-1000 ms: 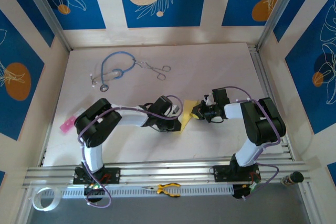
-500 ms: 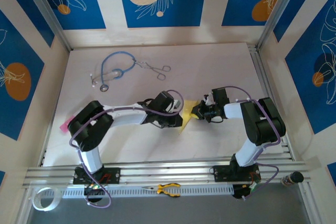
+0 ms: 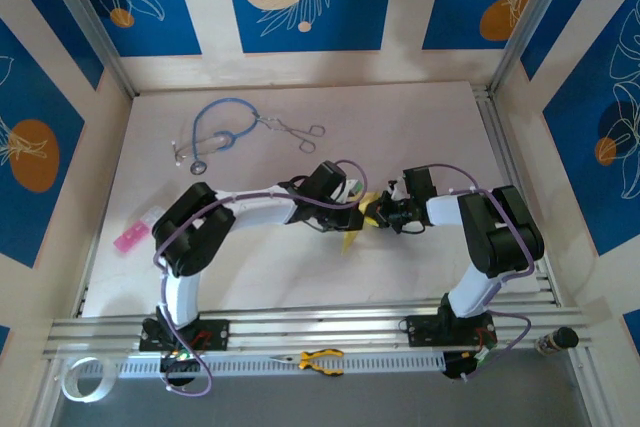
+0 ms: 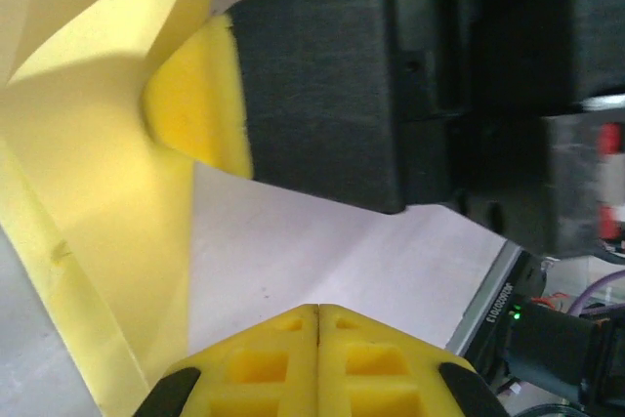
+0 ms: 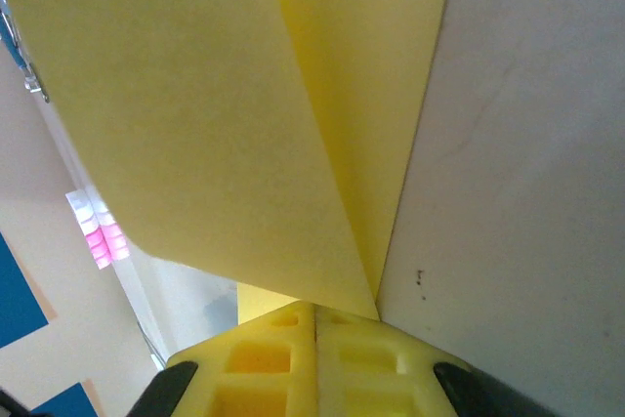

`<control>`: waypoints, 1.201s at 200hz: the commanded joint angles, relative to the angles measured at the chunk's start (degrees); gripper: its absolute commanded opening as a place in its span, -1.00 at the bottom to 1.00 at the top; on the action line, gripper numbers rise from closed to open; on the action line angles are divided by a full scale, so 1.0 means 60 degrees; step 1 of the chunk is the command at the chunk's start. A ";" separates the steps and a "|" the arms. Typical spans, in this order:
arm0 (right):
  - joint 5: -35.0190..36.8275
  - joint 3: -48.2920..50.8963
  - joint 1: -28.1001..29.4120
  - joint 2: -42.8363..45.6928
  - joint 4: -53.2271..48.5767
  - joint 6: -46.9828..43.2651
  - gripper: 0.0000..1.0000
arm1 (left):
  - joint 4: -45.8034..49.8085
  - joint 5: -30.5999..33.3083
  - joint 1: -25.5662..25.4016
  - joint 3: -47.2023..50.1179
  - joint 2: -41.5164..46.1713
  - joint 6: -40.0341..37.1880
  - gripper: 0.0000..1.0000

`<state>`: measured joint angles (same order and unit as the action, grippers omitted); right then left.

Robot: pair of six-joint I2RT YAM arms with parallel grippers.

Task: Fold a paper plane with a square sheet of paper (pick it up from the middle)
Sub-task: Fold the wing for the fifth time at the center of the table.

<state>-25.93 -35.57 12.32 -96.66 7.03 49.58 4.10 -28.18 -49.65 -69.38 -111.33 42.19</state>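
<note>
- Top external view: both arms are reaching toward the middle of the table (image 3: pixel 420 127). The left gripper (image 3: pixel 348 213) and the right gripper (image 3: pixel 373 214) are meeting there almost tip to tip.
- The yellow sheet of paper (image 3: pixel 350 238) is sitting between the two grippers, bent into folds rather than lying flat.
- The right gripper is clamping the sheet. In its wrist view, the paper is fanning out from between its closed pads (image 5: pixel 264 358).
- The left gripper is clenched, with its pads (image 4: pixel 264 363) pressing flat together. Nothing is showing between the tips, and the sheet is passing just to their left.
- A blue stethoscope (image 3: pixel 215 127) and metal forceps (image 3: pixel 297 131) are lying well apart from the paper, toward the far side.
</note>
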 commanded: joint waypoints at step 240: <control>-0.0104 -0.0602 -0.0576 0.1671 -0.1667 -0.0563 -0.85 | 0.1593 0.1357 -0.0056 0.0724 -0.0715 -0.1924 -1.00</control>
<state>-25.91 -37.50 10.72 -91.07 0.99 48.64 8.29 -20.16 -49.52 -67.99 -113.84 32.93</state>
